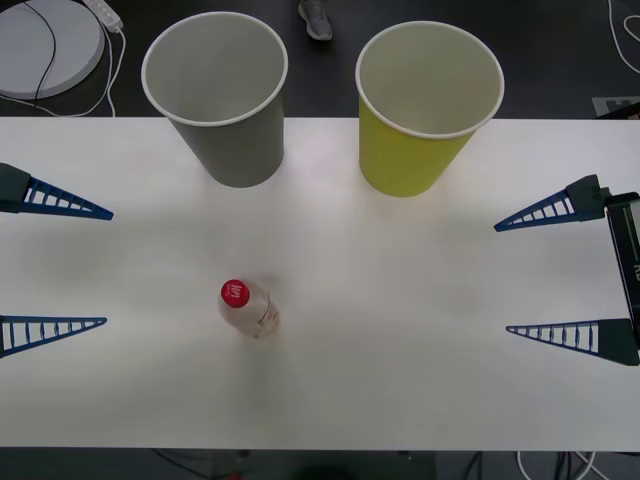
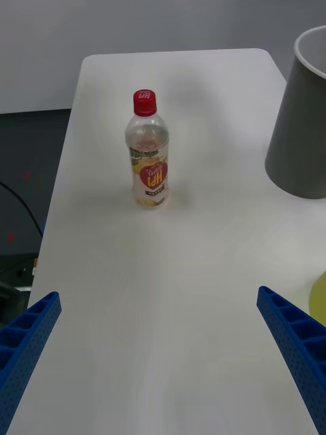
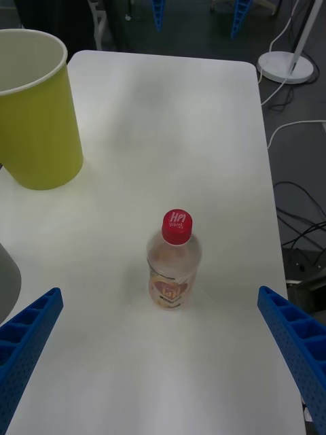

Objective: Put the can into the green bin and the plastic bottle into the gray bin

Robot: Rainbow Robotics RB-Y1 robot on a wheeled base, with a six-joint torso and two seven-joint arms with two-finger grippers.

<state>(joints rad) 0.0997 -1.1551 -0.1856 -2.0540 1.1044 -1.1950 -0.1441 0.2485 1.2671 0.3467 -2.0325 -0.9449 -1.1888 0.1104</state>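
One btl (image 1: 246,307) nearer L fingers (image 1: 70,205)

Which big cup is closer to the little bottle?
The gray bin. It stands on the robot's left half of the table, the same side as the plastic bottle. The green bin stands farther off, toward the right.

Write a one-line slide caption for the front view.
Small clear plastic bottle with red cap stands upright on white table before gray and yellow-green paper cups.

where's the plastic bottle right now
In the front view the plastic bottle stands upright on the white table, left of centre, in front of the gray bin and nearer the open left gripper.
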